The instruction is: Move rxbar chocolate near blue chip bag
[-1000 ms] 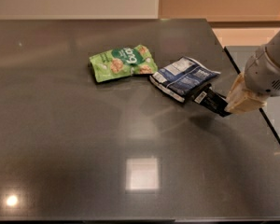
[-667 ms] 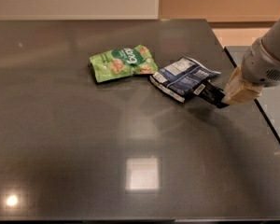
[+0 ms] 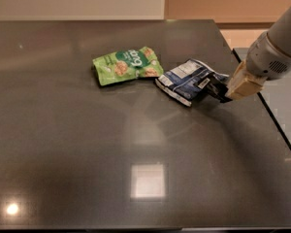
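Note:
The rxbar chocolate [image 3: 205,85], a small black wrapper with a white patch, lies low at the right edge of the blue chip bag [image 3: 184,76], touching or overlapping it. The bag is crumpled dark blue foil with a white label, lying on the dark table [image 3: 87,144] right of centre. My gripper [image 3: 217,90] reaches in from the right, just above the tabletop, opening at the bar's right end. The arm's white and tan wrist [image 3: 262,62] is behind it.
A green snack bag [image 3: 127,65] lies flat just left of the blue bag. The table's right edge [image 3: 266,110] runs diagonally close behind the gripper. A beige wall and a lower surface lie beyond that edge.
My gripper has moved left and farther across the table with the bar, bringing it from a short way off the blue bag's right side to its edge. The bags have not moved.

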`<state>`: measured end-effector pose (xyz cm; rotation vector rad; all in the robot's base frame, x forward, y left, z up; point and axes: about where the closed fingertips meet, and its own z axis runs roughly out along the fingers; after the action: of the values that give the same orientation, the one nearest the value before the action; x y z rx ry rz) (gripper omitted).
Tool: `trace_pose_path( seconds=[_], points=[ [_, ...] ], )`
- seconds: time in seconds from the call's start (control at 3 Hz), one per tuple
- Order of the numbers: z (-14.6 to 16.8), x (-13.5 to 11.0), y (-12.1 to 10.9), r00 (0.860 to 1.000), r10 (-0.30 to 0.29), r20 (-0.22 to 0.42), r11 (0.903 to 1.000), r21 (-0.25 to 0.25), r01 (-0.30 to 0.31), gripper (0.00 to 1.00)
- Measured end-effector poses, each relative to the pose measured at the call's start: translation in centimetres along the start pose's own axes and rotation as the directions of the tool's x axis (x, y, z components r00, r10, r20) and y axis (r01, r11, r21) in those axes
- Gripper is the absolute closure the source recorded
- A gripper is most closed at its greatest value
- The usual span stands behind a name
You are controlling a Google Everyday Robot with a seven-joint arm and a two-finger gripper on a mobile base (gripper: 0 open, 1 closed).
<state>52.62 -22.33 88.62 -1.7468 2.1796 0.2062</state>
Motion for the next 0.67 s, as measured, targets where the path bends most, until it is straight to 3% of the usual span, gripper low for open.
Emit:
trace_pose_path(
  seconds=[0.67],
  points=[
    [0.25, -0.20, -0.18, 1.000, -0.002, 0.003, 1.0000, 0.001, 0.002, 0.12]
  ],
)
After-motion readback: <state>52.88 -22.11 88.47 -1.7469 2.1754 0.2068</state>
